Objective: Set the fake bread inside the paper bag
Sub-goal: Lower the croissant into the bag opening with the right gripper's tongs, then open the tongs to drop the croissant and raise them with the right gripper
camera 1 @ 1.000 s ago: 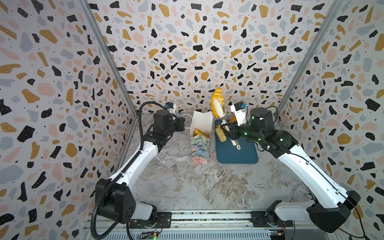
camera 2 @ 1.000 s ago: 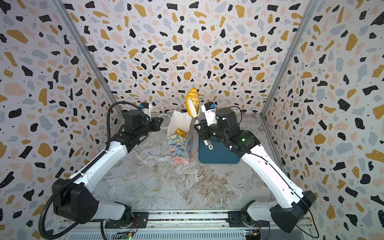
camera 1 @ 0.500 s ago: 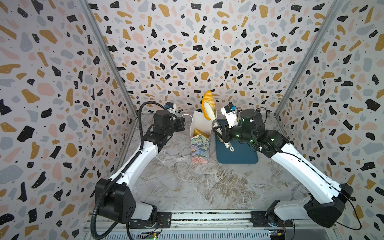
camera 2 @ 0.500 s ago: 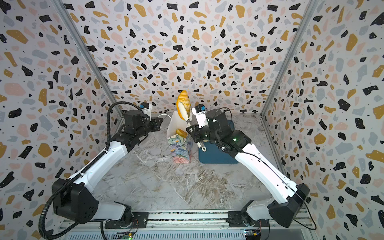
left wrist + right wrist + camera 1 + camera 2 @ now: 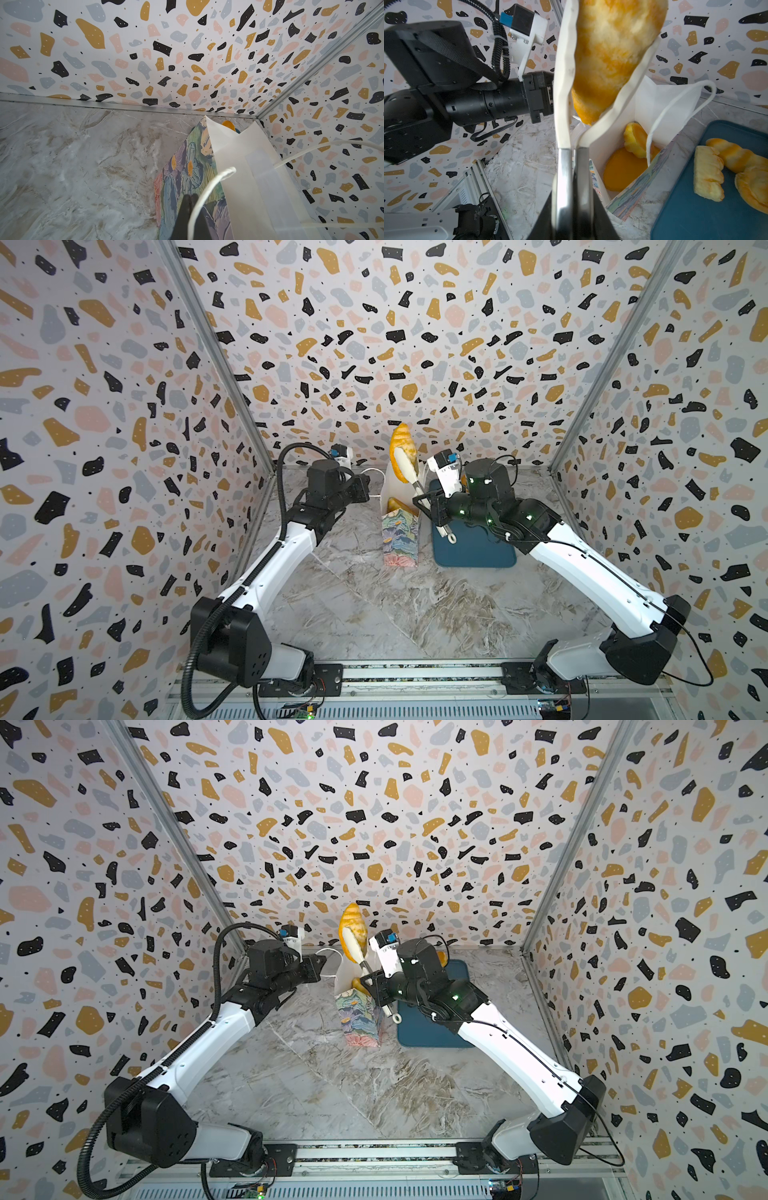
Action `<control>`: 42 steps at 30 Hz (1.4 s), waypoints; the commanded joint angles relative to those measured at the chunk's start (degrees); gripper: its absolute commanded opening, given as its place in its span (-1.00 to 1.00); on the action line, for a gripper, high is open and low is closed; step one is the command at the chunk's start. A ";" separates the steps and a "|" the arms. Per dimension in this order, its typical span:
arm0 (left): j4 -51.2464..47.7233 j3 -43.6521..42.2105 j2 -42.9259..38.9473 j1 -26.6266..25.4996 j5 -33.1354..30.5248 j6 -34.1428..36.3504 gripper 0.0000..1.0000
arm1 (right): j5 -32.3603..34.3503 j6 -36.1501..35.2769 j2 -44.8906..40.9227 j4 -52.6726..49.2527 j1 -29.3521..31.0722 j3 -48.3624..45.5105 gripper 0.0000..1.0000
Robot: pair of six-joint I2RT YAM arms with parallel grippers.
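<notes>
Pressing its fingers together, the left hand [image 5: 190, 199] sits just to the left of the paper bag [image 5: 187, 170]. A white cord handle [image 5: 227, 171] lies across the fingers, but it cannot be told whether the cord is actually pinched. Two pieces [image 5: 625, 172] lie inside the bag. Near its open mouth, one fake bread [image 5: 610, 52] is caught between the white pads of tongs [image 5: 563, 83], out beyond the right hand [image 5: 574, 220], which clamps the tongs' metal arms. The bread looks light, glossy and a little squashy. It is probably slippery against smooth pads, so a hold across its thick middle seems safest. Beside the right hand, more pieces [image 5: 708, 176] lie on the teal tray [image 5: 685, 218].
</notes>
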 commanded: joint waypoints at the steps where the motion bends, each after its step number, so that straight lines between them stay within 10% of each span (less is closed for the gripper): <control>1: 1.22 -0.28 0.23 0.30 -0.48 0.76 -1.00 | 0.94 -0.05 -0.35 1.62 0.38 1.22 -0.88; 42: 1.06 -0.25 0.24 0.36 -0.49 0.76 -1.00 | 6.63 0.13 -0.51 -4.21 0.47 -3.17 -0.20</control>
